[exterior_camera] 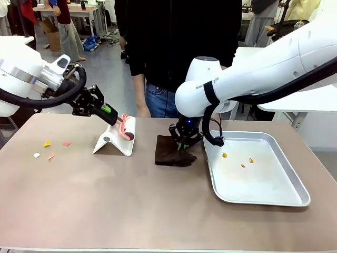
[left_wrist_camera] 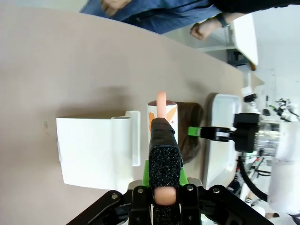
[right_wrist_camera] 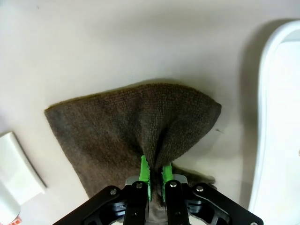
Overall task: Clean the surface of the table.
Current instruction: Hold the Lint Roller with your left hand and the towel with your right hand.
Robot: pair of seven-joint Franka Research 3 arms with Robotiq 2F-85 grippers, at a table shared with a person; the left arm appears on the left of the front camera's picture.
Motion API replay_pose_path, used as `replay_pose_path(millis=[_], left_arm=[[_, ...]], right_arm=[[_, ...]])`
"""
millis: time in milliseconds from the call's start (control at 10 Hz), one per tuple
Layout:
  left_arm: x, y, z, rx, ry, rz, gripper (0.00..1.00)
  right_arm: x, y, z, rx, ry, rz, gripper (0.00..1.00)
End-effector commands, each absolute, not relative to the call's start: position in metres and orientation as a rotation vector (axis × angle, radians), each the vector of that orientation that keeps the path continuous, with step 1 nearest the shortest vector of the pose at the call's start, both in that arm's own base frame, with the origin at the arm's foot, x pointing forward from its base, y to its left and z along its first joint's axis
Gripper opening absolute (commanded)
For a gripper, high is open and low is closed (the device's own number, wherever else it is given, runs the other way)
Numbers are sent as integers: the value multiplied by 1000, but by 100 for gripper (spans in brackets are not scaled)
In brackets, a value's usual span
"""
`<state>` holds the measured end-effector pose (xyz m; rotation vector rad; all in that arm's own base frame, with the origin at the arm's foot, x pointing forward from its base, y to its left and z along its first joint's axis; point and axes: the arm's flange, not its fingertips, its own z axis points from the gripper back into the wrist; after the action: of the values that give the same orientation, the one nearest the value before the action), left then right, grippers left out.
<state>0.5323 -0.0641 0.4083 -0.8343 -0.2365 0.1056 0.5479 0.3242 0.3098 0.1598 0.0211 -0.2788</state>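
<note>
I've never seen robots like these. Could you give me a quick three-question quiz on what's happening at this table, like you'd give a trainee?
1. True or false: the right gripper is shut on the brown cloth, which lies on the table.
2. What does the left gripper hold? A) a pink roller B) a spray bottle C) nothing
3. Fill in the blank: the small bits inside the metal tray are ___ in colour.
Key: 1 true; 2 A; 3 orange.
</note>
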Motion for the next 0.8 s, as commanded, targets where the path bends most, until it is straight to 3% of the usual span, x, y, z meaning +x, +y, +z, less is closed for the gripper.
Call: replay_pose_path(millis=[0, 400, 700], left_arm=[[519, -46, 427, -968, -258, 106, 0], [480, 3, 468, -1180, -196, 147, 0], [421, 72, 490, -1339, -92, 141, 0]], right_arm=[[531, 291, 328, 352, 36, -251, 0], [480, 223, 371, 698, 114, -197, 0], [426, 168, 388, 1004, 93, -29, 0]])
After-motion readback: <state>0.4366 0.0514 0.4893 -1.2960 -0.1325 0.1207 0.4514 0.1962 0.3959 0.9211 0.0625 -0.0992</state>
